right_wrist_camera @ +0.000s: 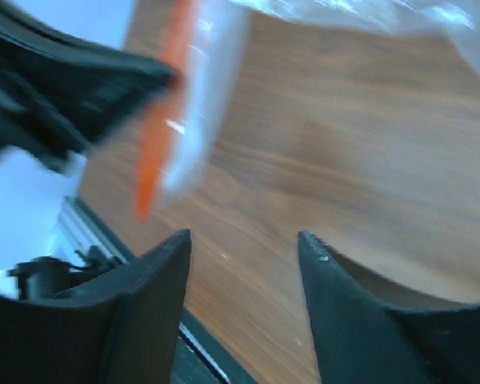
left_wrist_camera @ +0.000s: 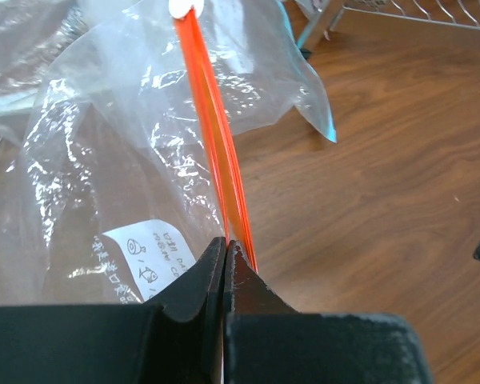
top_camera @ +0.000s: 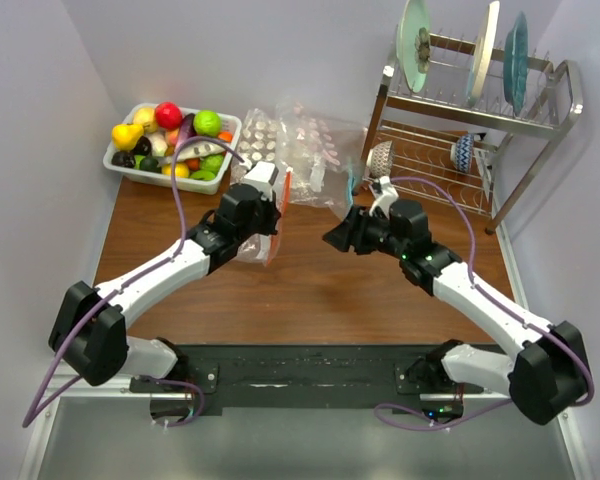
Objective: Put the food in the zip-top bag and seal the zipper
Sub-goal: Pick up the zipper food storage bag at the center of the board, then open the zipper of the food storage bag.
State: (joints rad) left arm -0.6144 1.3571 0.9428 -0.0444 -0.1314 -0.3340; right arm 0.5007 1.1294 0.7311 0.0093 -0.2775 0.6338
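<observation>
Only from overhead, food (top_camera: 170, 140) heaped in white bin (top_camera: 232, 130), up close, left gripper (left_wrist_camera: 226, 246) clamped on zipper (left_wrist_camera: 216, 144), right gripper (right_wrist_camera: 244, 240) spread wide, empty.

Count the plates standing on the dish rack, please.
3, all upright on the top tier of the dish rack: a pale green plate at left, a white plate in the middle, a teal plate at right.

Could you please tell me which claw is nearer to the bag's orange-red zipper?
Left. The left claw is shut on the middle of the zipper; the right claw is open, off to its right, apart from it.
</observation>
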